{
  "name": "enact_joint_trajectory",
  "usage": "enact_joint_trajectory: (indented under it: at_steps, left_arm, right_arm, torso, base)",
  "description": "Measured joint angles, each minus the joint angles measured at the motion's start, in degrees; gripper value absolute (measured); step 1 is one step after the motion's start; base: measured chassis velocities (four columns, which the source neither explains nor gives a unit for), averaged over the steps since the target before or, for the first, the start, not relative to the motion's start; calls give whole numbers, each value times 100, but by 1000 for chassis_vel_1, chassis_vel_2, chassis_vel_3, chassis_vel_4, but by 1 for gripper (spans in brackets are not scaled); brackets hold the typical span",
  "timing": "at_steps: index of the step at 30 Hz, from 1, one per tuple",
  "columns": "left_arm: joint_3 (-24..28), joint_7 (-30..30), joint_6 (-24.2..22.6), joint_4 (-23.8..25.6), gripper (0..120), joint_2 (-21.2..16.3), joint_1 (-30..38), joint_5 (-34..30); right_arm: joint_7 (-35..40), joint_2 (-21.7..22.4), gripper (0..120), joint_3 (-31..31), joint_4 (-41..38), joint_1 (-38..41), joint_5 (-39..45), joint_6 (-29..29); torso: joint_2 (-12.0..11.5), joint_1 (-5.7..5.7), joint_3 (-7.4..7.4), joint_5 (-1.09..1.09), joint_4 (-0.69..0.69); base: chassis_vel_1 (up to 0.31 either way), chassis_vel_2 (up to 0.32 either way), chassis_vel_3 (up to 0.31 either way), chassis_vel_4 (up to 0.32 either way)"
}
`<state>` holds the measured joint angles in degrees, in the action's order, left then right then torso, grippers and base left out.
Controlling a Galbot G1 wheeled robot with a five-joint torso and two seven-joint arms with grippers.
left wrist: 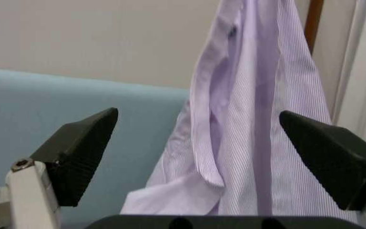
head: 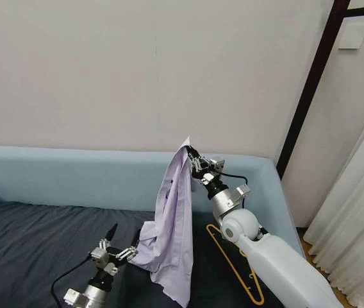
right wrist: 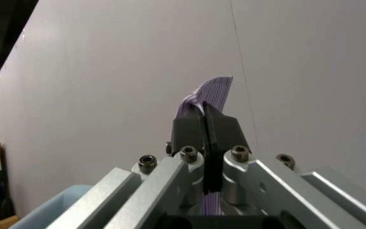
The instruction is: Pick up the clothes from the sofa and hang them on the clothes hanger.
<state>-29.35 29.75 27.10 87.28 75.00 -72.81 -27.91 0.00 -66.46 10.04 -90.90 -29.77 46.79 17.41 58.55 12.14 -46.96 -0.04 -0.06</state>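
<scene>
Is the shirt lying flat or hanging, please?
Hanging: the right claw grips the shirt by its top over the sofa; left claw open nearby.

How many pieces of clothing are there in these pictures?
1: a lilac striped shirt, hanging from the shut right gripper over the sofa, beside the open left gripper. Others may lie out of view.

Right pincer (head: 191, 154) raised, clamped, left pincer (head: 122, 242) low, spread, seemingly held level

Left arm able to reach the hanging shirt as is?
Likely yes: the left gripper is open, facing the purple striped shirt with nothing between them; the right gripper holds it up by its top.
</scene>
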Motion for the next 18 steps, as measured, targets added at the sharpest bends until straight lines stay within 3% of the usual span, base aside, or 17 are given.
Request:
enact_joint_trajectory:
  at_steps: [12, 18]
  left_arm:
    - [410, 346, 148, -1383, 100, -1, 1079, -39]
    - [455, 664, 144, -2129, 100, 116, 1644, -447]
  right_arm:
    - [-78, -148, 0, -42, 248, 81, 10, 5]
    - [-58, -184, 0, -42, 204, 21, 60, -2]
  torso:
    - [0, 0, 0, 0, 0]
    - [0, 1, 0, 1, -1]
  base:
    - [0, 0, 0, 0]
    - [0, 0, 0, 0]
